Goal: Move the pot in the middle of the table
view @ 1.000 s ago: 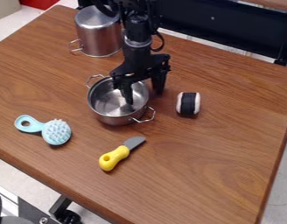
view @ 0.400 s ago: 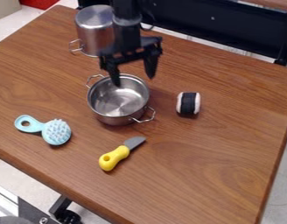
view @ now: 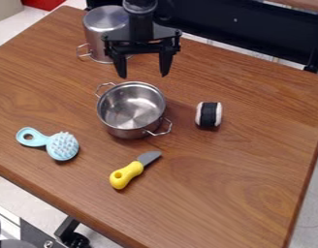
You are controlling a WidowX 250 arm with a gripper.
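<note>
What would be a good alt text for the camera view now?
A black gripper, open and empty, hangs just behind an open metal pot on a wooden table. Around the pot are an upturned taller pot, a brush, a knife and a black-and-white roll.

At the upper left, a tall metal pot (view: 98,39) stands upside down, its wire handle low on the side. A light blue brush (view: 62,146) lies at the left with its bristles up. To the right of it and lower lies a toy knife (view: 128,174), which has yellow handle and grey blade. Farther right is a black and white roll (view: 208,115).
</note>
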